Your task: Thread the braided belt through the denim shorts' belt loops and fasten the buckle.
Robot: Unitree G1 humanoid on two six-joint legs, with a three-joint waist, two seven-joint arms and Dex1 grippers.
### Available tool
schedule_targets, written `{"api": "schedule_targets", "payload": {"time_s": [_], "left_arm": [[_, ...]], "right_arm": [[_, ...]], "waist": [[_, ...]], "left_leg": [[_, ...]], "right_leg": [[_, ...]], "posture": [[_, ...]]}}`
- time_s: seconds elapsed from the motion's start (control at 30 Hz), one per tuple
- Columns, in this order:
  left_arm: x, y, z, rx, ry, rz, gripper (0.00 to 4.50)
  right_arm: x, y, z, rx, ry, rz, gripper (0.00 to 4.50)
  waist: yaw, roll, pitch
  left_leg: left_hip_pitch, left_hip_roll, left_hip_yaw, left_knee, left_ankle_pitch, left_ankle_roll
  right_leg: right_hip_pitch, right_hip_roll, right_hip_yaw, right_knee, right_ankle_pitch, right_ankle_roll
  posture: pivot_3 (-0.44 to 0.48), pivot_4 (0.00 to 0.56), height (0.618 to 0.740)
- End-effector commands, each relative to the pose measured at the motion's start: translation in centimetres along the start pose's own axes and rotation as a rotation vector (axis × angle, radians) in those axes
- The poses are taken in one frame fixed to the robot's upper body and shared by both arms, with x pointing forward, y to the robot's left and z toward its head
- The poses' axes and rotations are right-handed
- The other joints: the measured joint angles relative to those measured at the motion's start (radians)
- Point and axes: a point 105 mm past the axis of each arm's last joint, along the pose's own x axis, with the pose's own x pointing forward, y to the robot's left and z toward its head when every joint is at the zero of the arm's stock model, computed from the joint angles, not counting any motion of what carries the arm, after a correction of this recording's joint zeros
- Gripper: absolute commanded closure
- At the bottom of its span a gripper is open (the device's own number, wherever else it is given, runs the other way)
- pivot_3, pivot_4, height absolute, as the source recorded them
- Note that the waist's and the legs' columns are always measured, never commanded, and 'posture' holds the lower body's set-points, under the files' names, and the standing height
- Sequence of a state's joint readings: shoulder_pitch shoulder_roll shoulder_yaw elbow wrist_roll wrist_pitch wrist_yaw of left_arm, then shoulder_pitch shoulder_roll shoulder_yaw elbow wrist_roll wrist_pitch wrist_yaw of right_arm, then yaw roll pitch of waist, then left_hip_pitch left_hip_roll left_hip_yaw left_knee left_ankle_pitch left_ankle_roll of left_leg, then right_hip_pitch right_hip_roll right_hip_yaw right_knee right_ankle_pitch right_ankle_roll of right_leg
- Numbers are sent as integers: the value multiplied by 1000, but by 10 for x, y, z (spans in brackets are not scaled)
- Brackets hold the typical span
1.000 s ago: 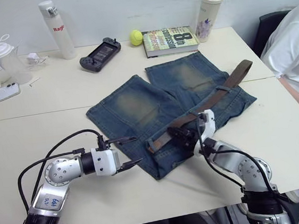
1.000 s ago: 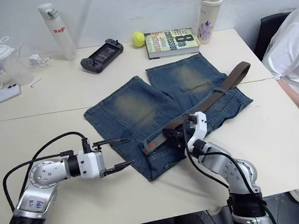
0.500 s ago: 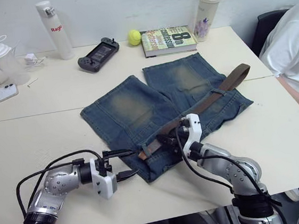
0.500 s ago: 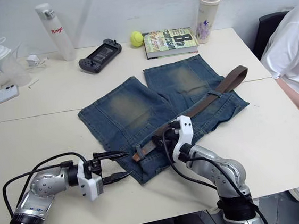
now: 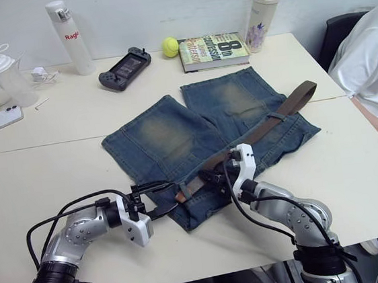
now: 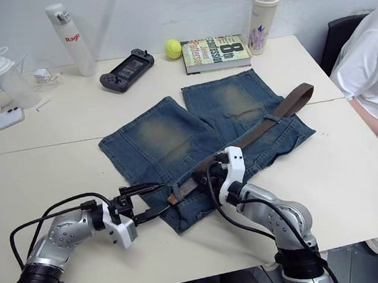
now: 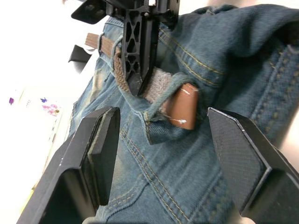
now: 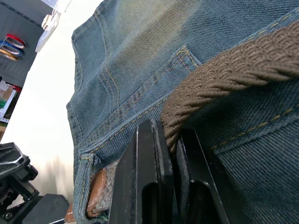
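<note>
Left eye view: the denim shorts [image 5: 208,129] lie flat on my white table [image 5: 49,163], waistband toward me, legs pointing at the book [image 5: 215,51]. The braided belt [image 5: 268,123] runs along the waistband, its far end sticking out past the shorts on my right. My left gripper [image 5: 156,199] sits at the waistband's left corner with its fingers spread apart, holding nothing. My right gripper [image 5: 214,178] is down on the belt near the middle of the waistband

Right eye view: same layout; a tennis ball [image 6: 173,48], a game controller [image 6: 126,70] and three bottles stand along the far edge, and a person's white sleeve [image 6: 371,71] shows at my right

Left wrist view: my two fingers [image 7: 93,154] stand wide, either side of a belt loop [image 7: 161,109] from which the belt's brown tip [image 7: 182,106] pokes out. My right gripper's black finger presses the belt just beyond

Right wrist view: my right fingers [image 8: 149,177] are clamped together on the braided belt, which crosses the denim above them
</note>
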State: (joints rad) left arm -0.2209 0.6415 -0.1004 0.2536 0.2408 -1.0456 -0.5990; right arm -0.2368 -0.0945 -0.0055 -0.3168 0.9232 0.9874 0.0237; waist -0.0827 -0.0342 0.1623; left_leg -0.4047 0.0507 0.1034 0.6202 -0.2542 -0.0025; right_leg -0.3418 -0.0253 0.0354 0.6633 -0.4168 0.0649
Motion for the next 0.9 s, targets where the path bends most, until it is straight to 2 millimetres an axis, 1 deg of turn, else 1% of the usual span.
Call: {"api": "schedule_targets", "payload": {"time_s": [0.03, 0.2, 0.37, 0.6, 0.77, 0.9], "left_arm": [[4, 4, 3, 13, -11, 23, 1204], [7, -1, 4, 27, -12, -8, 1204], [5, -7, 4, 32, -11, -56, 1204], [14, 2, -6, 80, 42, -18, 1204], [17, 2, -5, 90, 40, -12, 1204], [17, 5, -1, 88, 20, 6, 1204]], "right_arm": [[1, 7, -10, 18, 41, 39, 4500], [0, 9, -8, 25, 32, 46, 4500], [0, 9, -7, 33, 28, 47, 4500], [0, 11, -8, 25, 34, 56, 4500], [0, 12, -8, 24, 34, 59, 4500], [0, 12, -8, 25, 36, 59, 4500]], "waist": [[0, 0, 0], [0, 0, 0], [0, 0, 0], [1, 0, 0], [0, 0, 0], [0, 0, 0]], "left_leg": [[0, 0, 0, 0, 0, 0], [0, 0, 0, 0, 0, -1], [0, 0, 0, 0, 0, -1], [0, 0, 0, 0, 0, -1], [0, 0, 0, -1, 2, -3], [0, 0, 0, 0, 1, -2]], "right_leg": [[0, 0, 0, 0, 0, 0], [0, 0, 0, 0, 0, 0], [0, 0, 0, 0, 0, 0], [0, 0, 0, 0, 0, 0], [0, 0, 0, 0, 0, 0], [0, 0, 0, 0, 0, 0]], "posture": [[0, 150, 740], [0, 150, 740], [0, 150, 740], [0, 150, 740], [0, 150, 740], [0, 150, 740]]}}
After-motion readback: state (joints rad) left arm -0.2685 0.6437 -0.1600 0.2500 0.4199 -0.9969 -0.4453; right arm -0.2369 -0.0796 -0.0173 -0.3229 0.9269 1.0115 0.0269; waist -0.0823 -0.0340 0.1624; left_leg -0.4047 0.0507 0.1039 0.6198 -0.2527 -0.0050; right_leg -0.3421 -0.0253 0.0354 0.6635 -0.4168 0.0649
